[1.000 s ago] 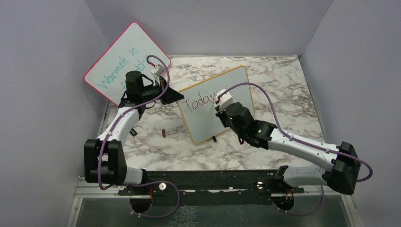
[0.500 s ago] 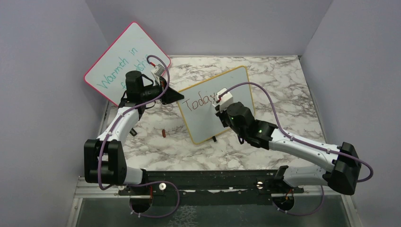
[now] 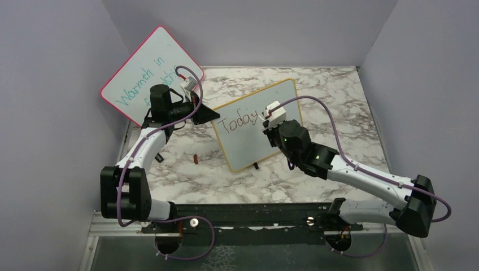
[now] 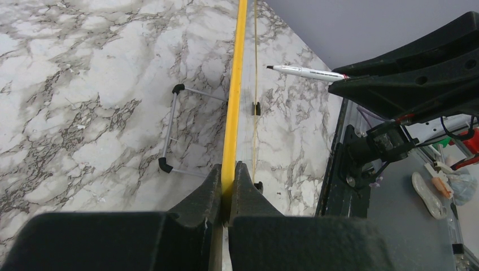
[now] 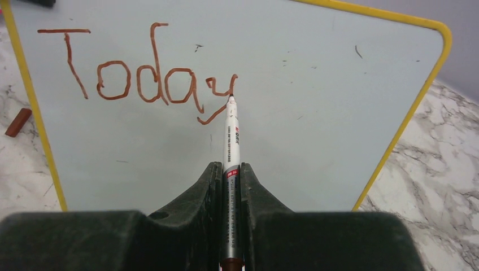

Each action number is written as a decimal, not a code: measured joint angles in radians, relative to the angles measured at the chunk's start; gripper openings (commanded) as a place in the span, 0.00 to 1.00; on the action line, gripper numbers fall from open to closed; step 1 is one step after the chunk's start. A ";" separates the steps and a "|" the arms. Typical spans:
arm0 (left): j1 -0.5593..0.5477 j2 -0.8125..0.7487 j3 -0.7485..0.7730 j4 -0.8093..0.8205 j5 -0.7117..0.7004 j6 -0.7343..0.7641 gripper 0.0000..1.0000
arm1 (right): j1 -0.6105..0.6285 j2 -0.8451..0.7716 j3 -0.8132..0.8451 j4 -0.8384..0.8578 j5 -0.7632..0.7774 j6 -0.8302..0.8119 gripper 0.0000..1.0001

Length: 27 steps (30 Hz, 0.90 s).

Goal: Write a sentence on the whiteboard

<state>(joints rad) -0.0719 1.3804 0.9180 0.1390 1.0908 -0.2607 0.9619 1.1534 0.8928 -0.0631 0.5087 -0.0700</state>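
The yellow-framed whiteboard (image 3: 248,141) stands tilted mid-table on its black feet. It carries the red-brown word "Today" (image 3: 239,121), clear in the right wrist view (image 5: 141,79). My left gripper (image 3: 213,114) is shut on the board's left frame edge (image 4: 230,135) and holds it. My right gripper (image 3: 270,121) is shut on a white marker (image 5: 231,147). The marker's tip (image 5: 230,97) sits at the upper right of the "y", close to the board surface. The marker also shows in the left wrist view (image 4: 305,72).
A pink-framed board with teal writing (image 3: 148,73) leans against the left wall behind my left arm. A small red-brown cap (image 3: 195,159) lies on the marble table left of the whiteboard; it also shows in the right wrist view (image 5: 18,122). A wire stand (image 4: 172,130) props the board.
My right gripper has moved up a little. The "y" of "Today" now shows whole. The left arm has not moved.
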 measured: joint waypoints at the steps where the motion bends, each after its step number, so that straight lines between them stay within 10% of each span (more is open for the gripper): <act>1: 0.000 0.000 0.000 0.000 0.000 0.000 0.00 | -0.005 0.000 0.000 0.009 0.005 -0.008 0.01; 27: 0.000 0.000 0.000 -0.001 0.000 0.002 0.00 | -0.048 0.060 0.037 0.119 0.023 -0.070 0.01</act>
<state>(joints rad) -0.0719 1.3804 0.9184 0.1383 1.0912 -0.2592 0.9142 1.2133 0.9298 0.0555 0.5312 -0.1398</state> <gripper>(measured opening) 0.031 0.176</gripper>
